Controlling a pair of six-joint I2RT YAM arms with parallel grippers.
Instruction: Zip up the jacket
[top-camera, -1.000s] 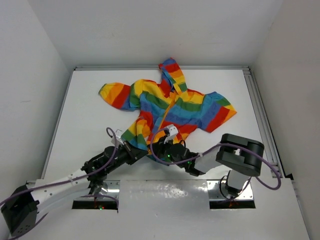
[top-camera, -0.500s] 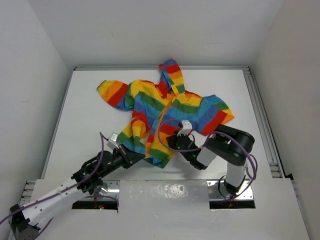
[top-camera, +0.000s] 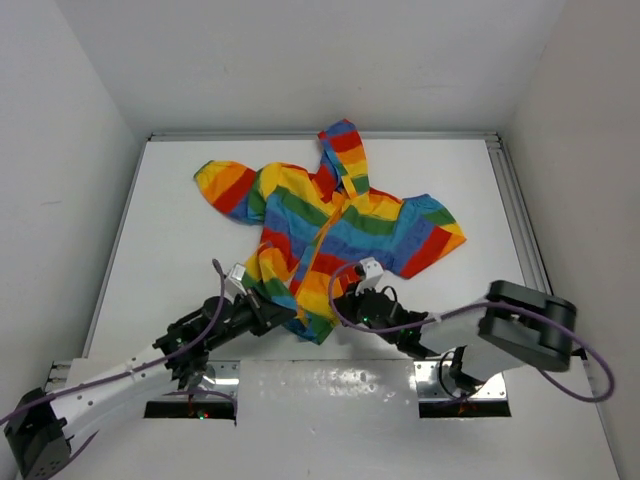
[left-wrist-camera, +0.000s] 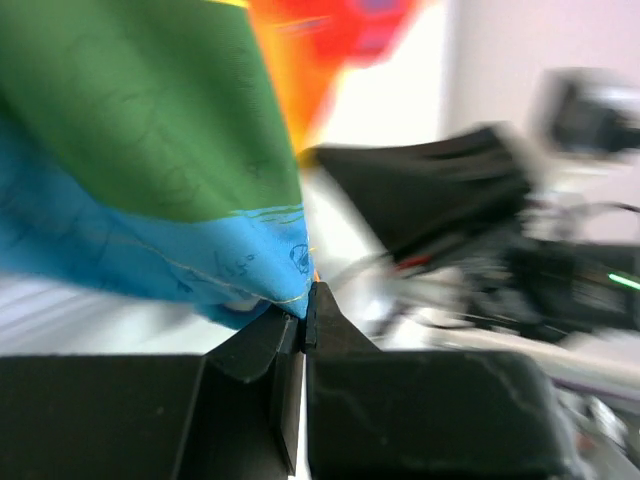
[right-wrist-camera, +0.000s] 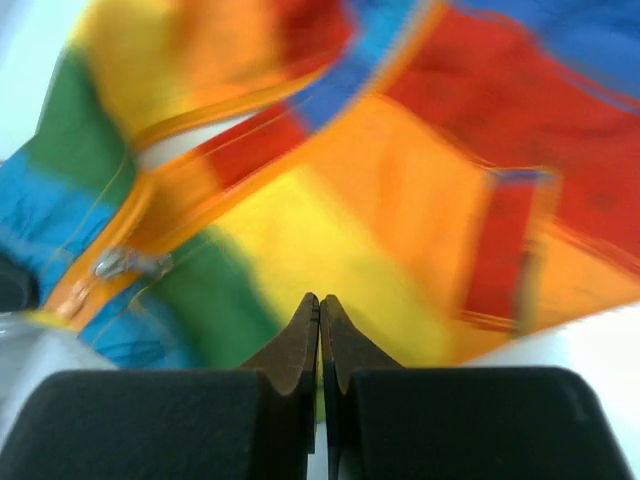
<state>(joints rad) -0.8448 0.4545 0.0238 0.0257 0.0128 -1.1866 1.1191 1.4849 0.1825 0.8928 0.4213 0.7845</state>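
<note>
Rainbow-striped jacket (top-camera: 335, 215) lies face up on the white table (top-camera: 170, 250), its hem toward the arm bases and its hood away from them.

Nearest the bases, both arms reach low across the table to the hem. The left gripper (left-wrist-camera: 305, 303) has its fingers pressed together on the blue corner of the hem, with a fold of blue and green cloth rising from the pinch. The right gripper (right-wrist-camera: 320, 305) sits just to the right of it at the hem. Its fingers are pressed together with no gap showing, and the tips are against the yellow and green stripes; whether cloth is caught between them cannot be told.

In the right wrist view, a metal zipper slider (right-wrist-camera: 115, 265) sits low on the orange zipper trim (right-wrist-camera: 215, 125), left of the fingertips. Above the slider the two orange edges part and a pale gap shows between them.

Farther out, the striped body spreads flat, with one short sleeve (top-camera: 225, 185) to the left and the other sleeve (top-camera: 435, 235) to the right. The hood (top-camera: 342, 150) lies near the table's far edge.
</note>
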